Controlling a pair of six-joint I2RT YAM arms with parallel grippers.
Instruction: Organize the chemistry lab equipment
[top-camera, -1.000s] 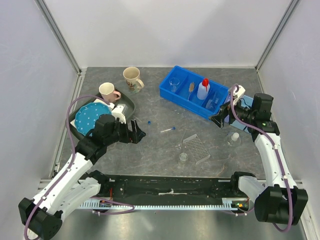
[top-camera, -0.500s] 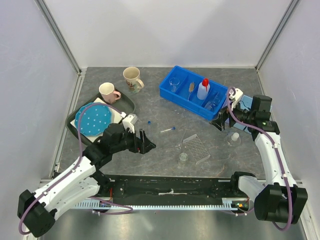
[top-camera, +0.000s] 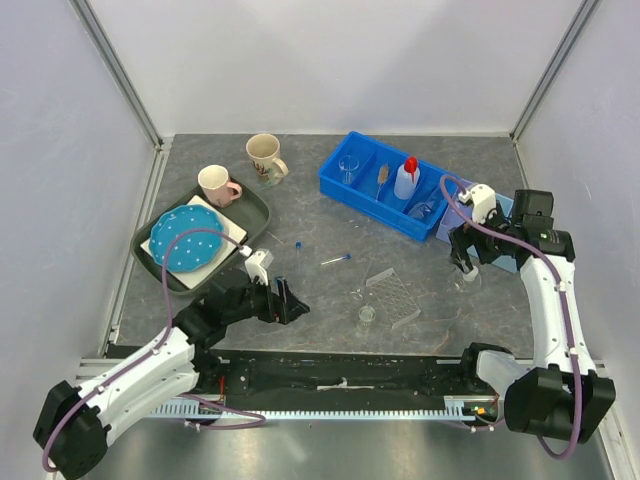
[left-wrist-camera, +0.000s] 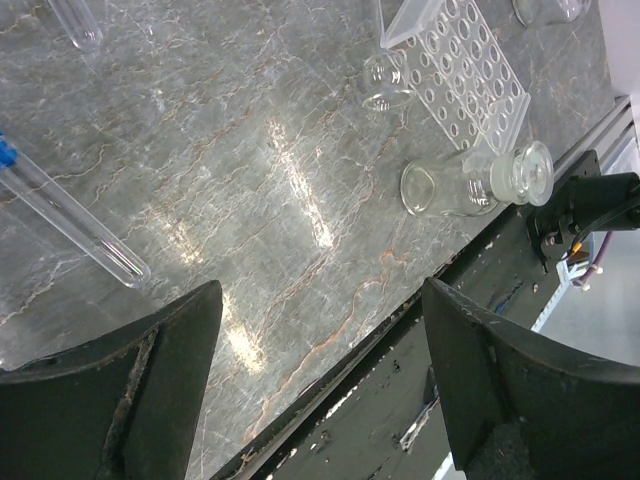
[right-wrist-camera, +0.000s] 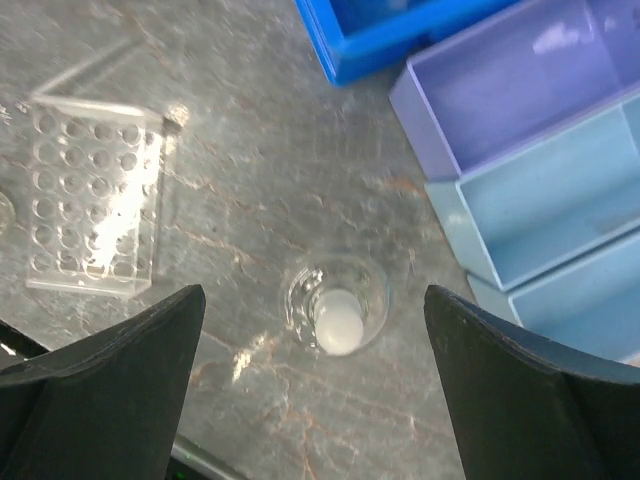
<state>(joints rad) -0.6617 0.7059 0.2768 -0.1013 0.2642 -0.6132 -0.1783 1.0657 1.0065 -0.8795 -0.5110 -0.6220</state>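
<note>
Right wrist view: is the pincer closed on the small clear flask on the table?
No, the right pincer is wide open, and the small clear flask stands untouched in the gap.

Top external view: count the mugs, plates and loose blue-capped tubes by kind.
Mugs: 2, a beige ceramic mug and a pink-handled cream mug.
Plates: 1, the round blue white-dotted plate.
Loose tubes: 2, clear blue-capped tubes.
Total: 5

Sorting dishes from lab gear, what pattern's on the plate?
The plate is blue with white dots; top external view.
</note>
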